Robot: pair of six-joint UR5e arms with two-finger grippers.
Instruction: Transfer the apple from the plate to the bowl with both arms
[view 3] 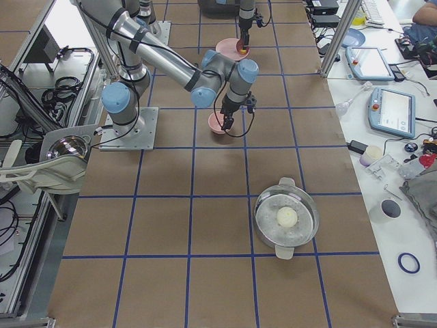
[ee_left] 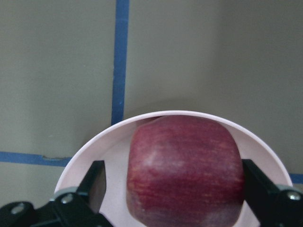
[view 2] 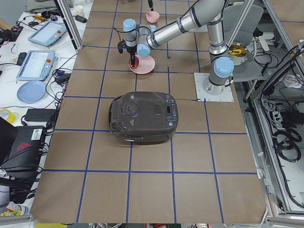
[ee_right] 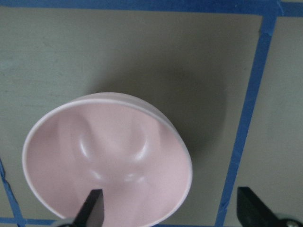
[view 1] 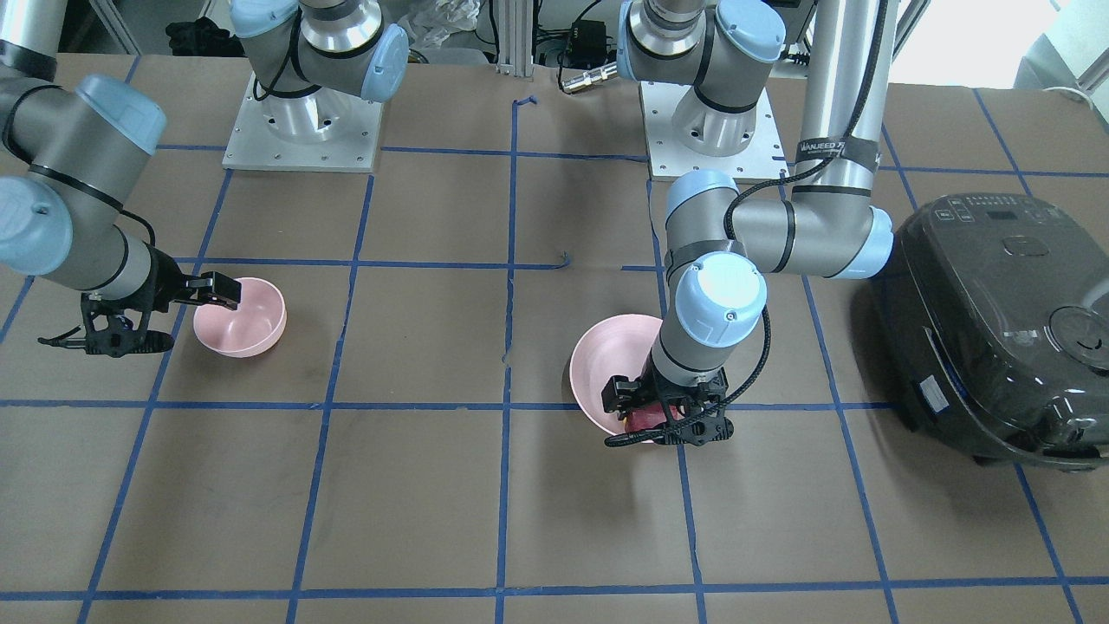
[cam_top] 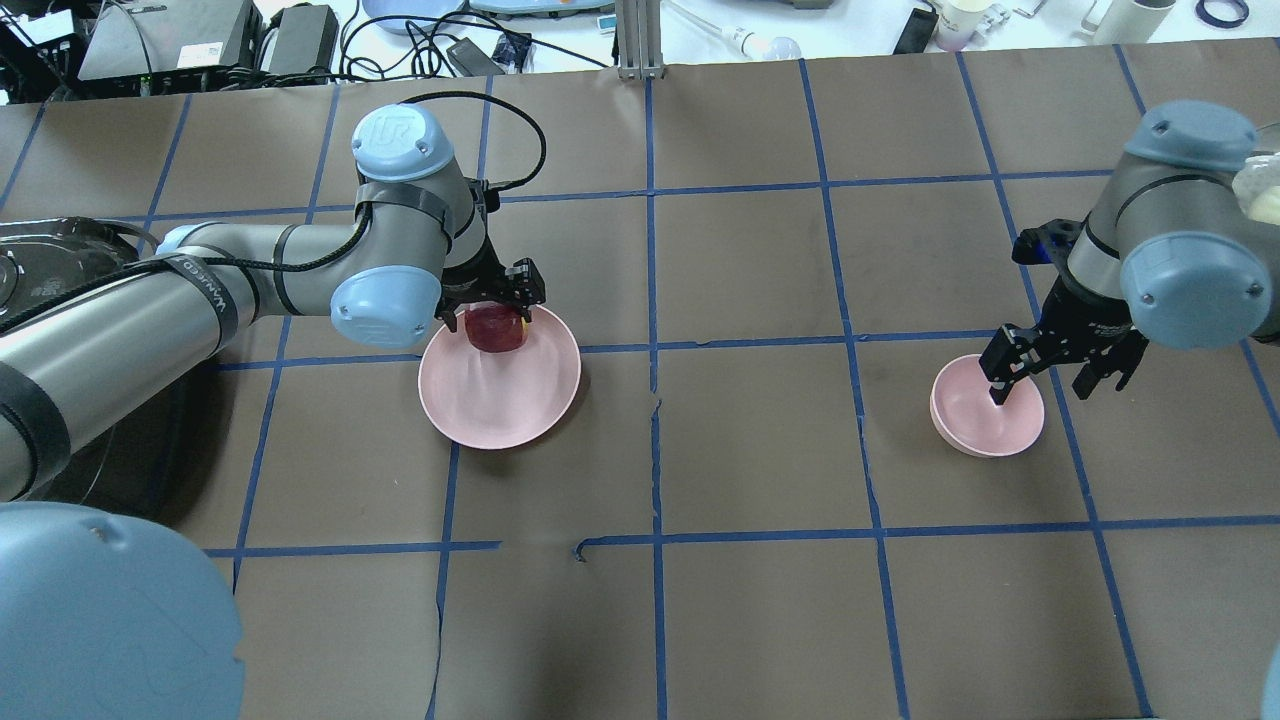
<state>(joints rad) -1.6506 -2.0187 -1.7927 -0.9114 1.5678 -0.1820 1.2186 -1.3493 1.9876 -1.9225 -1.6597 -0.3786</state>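
The dark red apple (cam_top: pixel 494 328) sits at the far edge of the wide pink plate (cam_top: pixel 500 400). My left gripper (cam_top: pixel 492 318) is open, its jaws astride the apple. In the left wrist view the apple (ee_left: pixel 184 170) fills the space between the fingers, with a gap at the left finger (ee_left: pixel 94 175). The small deep pink bowl (cam_top: pixel 985 415) stands empty at the right. My right gripper (cam_top: pixel 1045 385) is open over the bowl's rim. In the right wrist view one finger (ee_right: pixel 92 208) is above the bowl (ee_right: pixel 109 156) and the other is outside it.
A black rice cooker (view 1: pixel 996 329) stands at the table end on my left, near the left arm's elbow. A steel pot (view 3: pixel 287 219) with a white-knobbed glass lid stands at the end on my right. Blue tape lines grid the brown table (cam_top: pixel 760 450).
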